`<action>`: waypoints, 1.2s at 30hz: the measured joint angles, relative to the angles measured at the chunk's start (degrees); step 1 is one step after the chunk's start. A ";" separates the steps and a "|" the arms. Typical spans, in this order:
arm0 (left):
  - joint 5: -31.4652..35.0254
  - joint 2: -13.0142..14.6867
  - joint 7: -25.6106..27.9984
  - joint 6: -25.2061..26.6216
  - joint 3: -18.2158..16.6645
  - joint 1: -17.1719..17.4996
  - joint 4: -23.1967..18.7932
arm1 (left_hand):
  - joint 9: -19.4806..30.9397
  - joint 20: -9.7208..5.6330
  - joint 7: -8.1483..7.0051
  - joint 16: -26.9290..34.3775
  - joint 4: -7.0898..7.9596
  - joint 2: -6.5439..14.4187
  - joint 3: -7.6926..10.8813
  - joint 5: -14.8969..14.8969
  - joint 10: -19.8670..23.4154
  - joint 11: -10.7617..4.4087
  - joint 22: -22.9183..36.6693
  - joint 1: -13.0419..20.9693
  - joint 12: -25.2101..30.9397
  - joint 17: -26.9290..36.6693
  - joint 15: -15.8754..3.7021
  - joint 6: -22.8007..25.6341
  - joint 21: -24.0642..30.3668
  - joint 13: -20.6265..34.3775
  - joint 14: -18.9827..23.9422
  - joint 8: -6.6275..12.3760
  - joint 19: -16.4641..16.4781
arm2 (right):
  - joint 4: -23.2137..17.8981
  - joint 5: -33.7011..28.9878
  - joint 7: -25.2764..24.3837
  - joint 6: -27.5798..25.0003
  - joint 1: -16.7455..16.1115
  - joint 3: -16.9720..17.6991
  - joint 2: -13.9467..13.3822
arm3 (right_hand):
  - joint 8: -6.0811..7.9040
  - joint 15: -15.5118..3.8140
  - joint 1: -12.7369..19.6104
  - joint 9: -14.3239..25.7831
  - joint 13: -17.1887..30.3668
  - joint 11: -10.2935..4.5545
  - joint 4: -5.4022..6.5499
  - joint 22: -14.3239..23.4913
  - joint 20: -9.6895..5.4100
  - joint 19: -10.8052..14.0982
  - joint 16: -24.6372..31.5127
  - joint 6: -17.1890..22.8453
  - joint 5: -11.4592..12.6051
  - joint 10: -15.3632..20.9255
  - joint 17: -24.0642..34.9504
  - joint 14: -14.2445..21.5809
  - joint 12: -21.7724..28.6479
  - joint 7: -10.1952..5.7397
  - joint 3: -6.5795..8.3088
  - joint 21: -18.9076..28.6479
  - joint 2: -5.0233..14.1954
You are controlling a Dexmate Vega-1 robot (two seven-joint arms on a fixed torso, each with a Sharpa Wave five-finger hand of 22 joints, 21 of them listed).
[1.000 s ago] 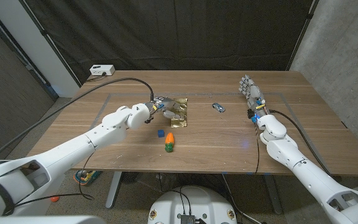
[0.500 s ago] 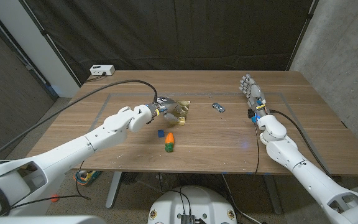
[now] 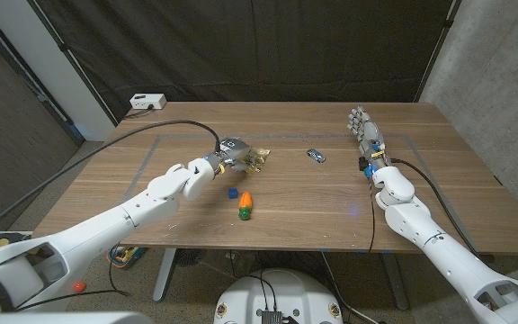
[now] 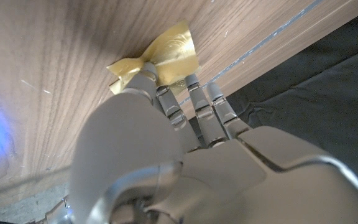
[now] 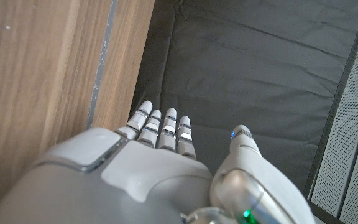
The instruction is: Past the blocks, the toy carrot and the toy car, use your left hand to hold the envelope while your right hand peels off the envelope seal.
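Our left hand gripping the crumpled gold envelope at its fingertips, toy carrot and blue block just nearer us, our right hand well apart, fingers straight, empty

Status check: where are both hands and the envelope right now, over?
Left hand grips gold envelope. Right hand open, waiting far right, nothing held. Seal not peeled. Toy car sits between right hand and envelope.

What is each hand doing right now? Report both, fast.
Left hand: grips the gold envelope.
Right hand: open, fingers straight, holding nothing.
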 measured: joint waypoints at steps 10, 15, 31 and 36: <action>-1.50 -4.48 21.07 -2.66 -2.20 1.68 7.95 | -0.48 -2.00 0.29 1.01 -0.04 -0.13 -0.10 -0.07 0.51 0.51 0.17 2.13 0.39 1.97 -0.70 6.53 2.41 0.01 2.14 0.85 3.14 | -0.10 -0.09 0.02 0.00 0.07 -0.12 0.06 | 0.00 0.00 0.00 0.00 0.00 0.00 0.00 0.00 0.21 0.20 0.00 0.00 0.00 0.00 0.00 0.00 0.00 0.00 0.00 -0.01 0.00; -2.81 -8.76 31.68 -5.73 -3.72 1.38 13.85 | -0.43 -2.40 0.32 1.23 0.26 -0.05 -0.73 -0.07 0.51 0.51 0.17 2.81 0.41 2.71 -0.81 7.65 3.22 0.02 2.64 1.18 3.53 | -0.69 -0.21 -0.12 0.15 -0.43 -0.12 -0.01 | 0.00 0.67 0.00 0.00 0.00 -0.28 -0.17 0.00 0.46 0.45 0.00 0.00 0.00 0.28 0.00 0.70 0.00 0.00 0.16 -0.01 0.00; 3.77 -25.73 56.73 -23.59 -22.00 4.02 23.94 | 1.10 -2.07 -2.16 0.30 1.28 -0.12 -1.92 0.91 -0.25 -0.24 0.43 2.88 2.61 4.33 -0.50 5.80 4.78 0.15 1.89 1.13 3.21 | -6.61 -7.09 -7.26 -0.02 -3.27 -0.04 -1.77 | 0.83 -0.08 7.17 0.00 0.29 -3.47 -3.74 0.28 4.43 3.58 1.18 3.74 0.23 5.37 0.01 9.11 1.39 -1.21 3.74 0.00 -0.15; 5.42 -29.77 58.89 -27.30 -26.45 4.39 25.27 | 0.99 -2.07 -2.15 0.30 1.37 -0.13 -2.04 1.14 -0.47 -0.44 0.37 2.88 2.91 4.84 -0.50 5.80 5.09 0.15 1.90 1.13 3.21 | -8.68 -10.59 -10.09 -0.40 -4.17 -0.02 -2.45 | 1.35 -1.26 9.89 0.00 0.29 -4.36 -4.23 0.51 4.72 5.37 1.33 6.61 0.23 8.28 0.15 12.05 2.32 -1.41 4.22 0.15 -0.78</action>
